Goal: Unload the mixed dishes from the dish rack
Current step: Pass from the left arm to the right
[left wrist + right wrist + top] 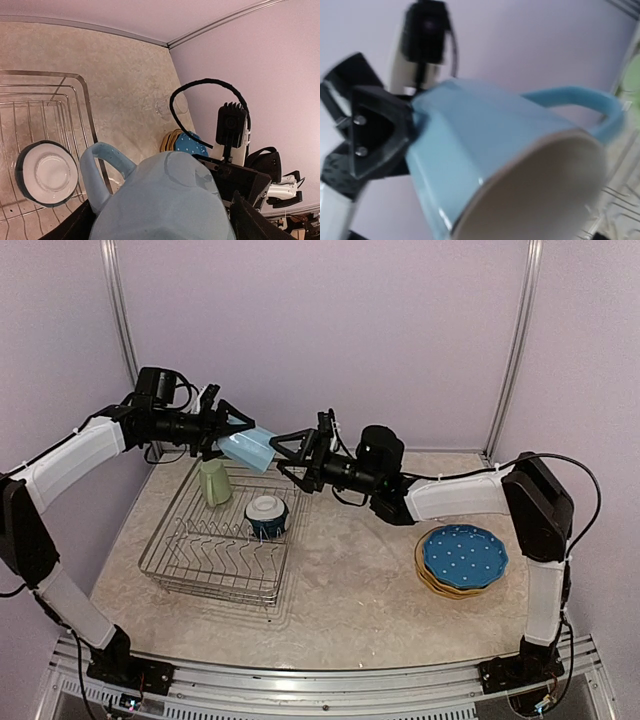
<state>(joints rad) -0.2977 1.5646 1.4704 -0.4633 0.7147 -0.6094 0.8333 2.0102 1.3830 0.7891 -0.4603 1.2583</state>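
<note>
My left gripper (238,436) is shut on the light blue mug (248,450) and holds it on its side in the air over the far right corner of the dish rack (200,570). The mug's mouth faces right. My right gripper (278,454) is open just at that rim, one finger above it and one below. The mug (485,150) fills the right wrist view, with a left finger (375,132) on its base. In the rack a light green mug (214,482) stands at the far end, and a dark-teal bowl (267,515) with a white base sits upside down near it.
A stack of plates (462,558), blue dotted one on top, lies on the table at the right. A small clear glass (167,106) stands on the table beyond the rack's wire rim (85,100). Purple walls close the back and sides.
</note>
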